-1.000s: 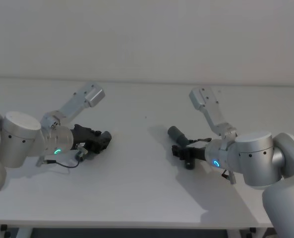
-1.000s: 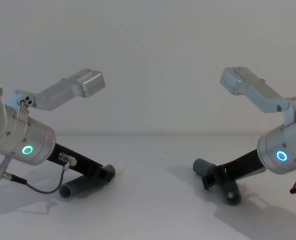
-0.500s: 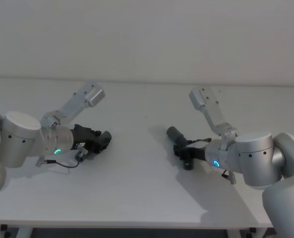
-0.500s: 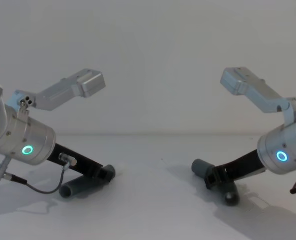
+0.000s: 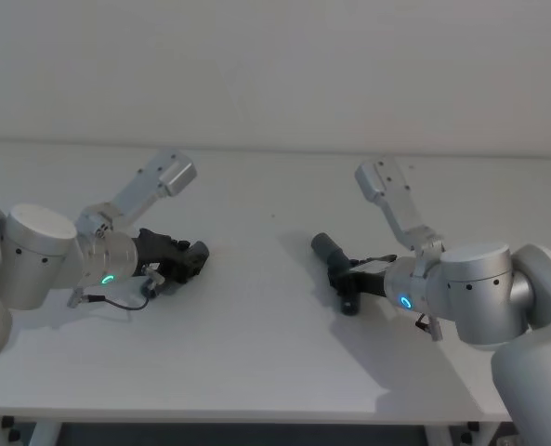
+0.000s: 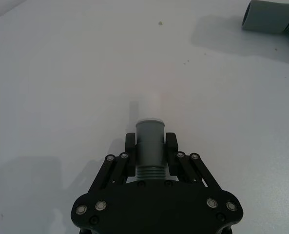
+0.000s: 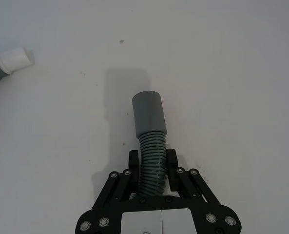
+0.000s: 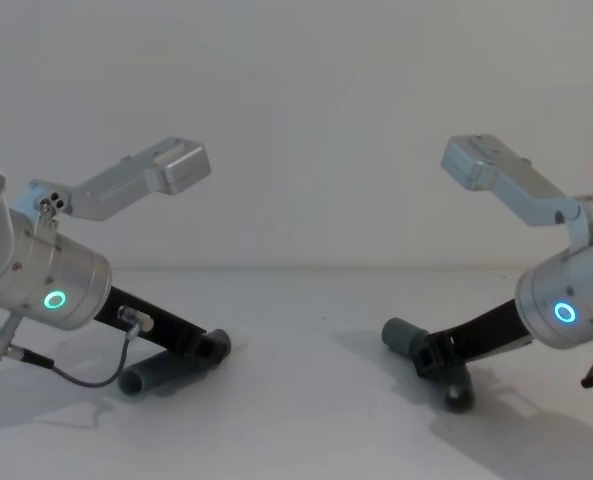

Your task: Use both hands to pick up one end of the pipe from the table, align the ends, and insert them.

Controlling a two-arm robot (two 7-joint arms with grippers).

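My left gripper [image 6: 150, 146] is low over the left part of the table [image 5: 256, 353]. Its two black fingers [image 6: 130, 146] are pressed on both sides of the white-tipped piece [image 6: 149, 139] of the pipe and pinch it on the grey part just behind the white tip [image 6: 149, 106]. This tip points forward out of the fingers, toward the middle of the table. My right gripper [image 7: 153, 160] is low over the right part of the table. It pinches the collared piece [image 7: 150, 145] on its ribbed section, and the smooth, wider collar [image 7: 148, 113] sticks out in front of the fingers. In the chest view this collar is raised a little and points toward the left side, while the other end of the same piece hangs down below the gripper, near the table surface. The rear end of the white-tipped piece is also low by the table; I cannot tell if it touches. The two ends face each other but are well apart, with bare table between them.
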